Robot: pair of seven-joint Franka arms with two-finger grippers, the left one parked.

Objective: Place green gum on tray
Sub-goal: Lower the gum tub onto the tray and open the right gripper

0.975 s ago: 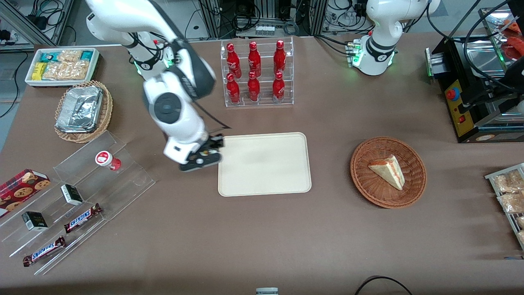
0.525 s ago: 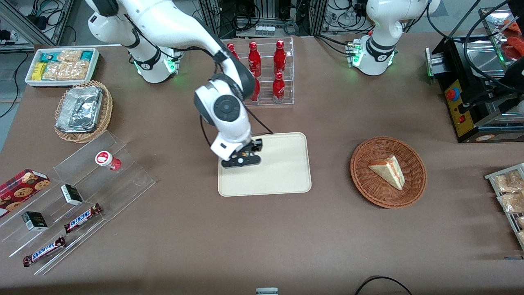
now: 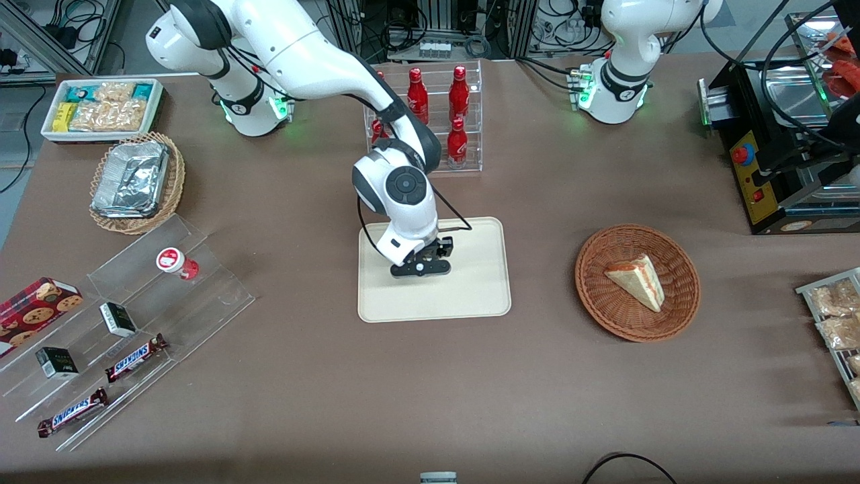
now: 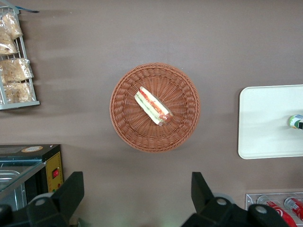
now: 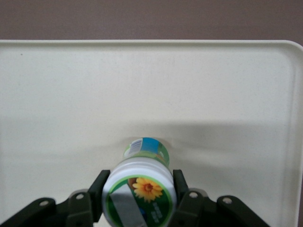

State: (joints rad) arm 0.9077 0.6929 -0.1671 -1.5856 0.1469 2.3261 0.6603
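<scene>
Over the tray (image 3: 470,296), at the centre of the front frame, the gripper (image 3: 422,267) is held low, above the tray's middle; its fingers (image 5: 98,191) are seen in the right wrist view clamped on the white lid of the green gum (image 5: 140,189), 1 on each side. The gum's blue-green body points down toward the cream surface of the tray (image 5: 61,104), and whether its base touches cannot be told. At the right edge of the left wrist frame a sliver of the gum (image 4: 297,122) is seen over the tray (image 4: 265,118). At centre left of the front frame a red gum (image 3: 176,263) is seen on a clear rack (image 3: 201,289), well apart from the tray; 2 Snickers bars (image 3: 134,357) lie lower on that rack. At centre right a wicker basket (image 3: 598,302) with a sandwich (image 3: 635,280) is set, toward the parked arm's end of the table.
</scene>
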